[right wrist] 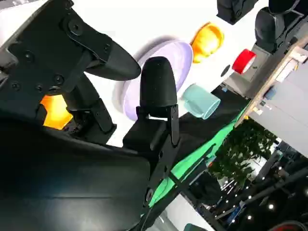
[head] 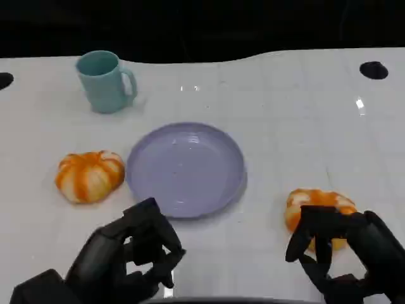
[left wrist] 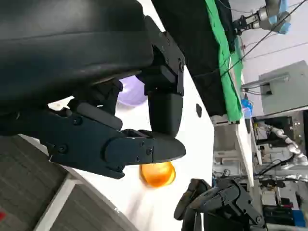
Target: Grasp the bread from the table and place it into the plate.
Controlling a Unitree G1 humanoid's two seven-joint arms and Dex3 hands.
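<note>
On the white table [head: 285,126] there are two orange-and-white bread rolls: one bread [head: 314,204] lies near the front edge towards the right side, and another bread [head: 90,175] lies just beside the left rim of the lilac plate [head: 185,168], which stands near the middle of the table and has nothing in it. The right hand [head: 342,250] is over the right bread with its fingers [head: 308,239] spread apart and curved around the near side of the roll; I cannot tell if they already touch it, and it does not look gripped yet, so I judge the hand as open and about to close. The left hand [head: 130,253] hangs near the front edge, in front of the plate, with its fingers curled but apart, and it holds nothing. The bread looks light and soft, with a glossy ridged crust, so I think it will dent if it is squeezed hard and it may slip a little on the smooth top. In my opinion the best hold is across the widest part of the dome, with the thumb on one side and the fingers on the opposite side, low near the table, using gentle pressure. A teal mug [head: 104,81] stands towards the back left corner, well apart from the bread. I can read no brand, label or writing on the bread, the plate or the mug.
</note>
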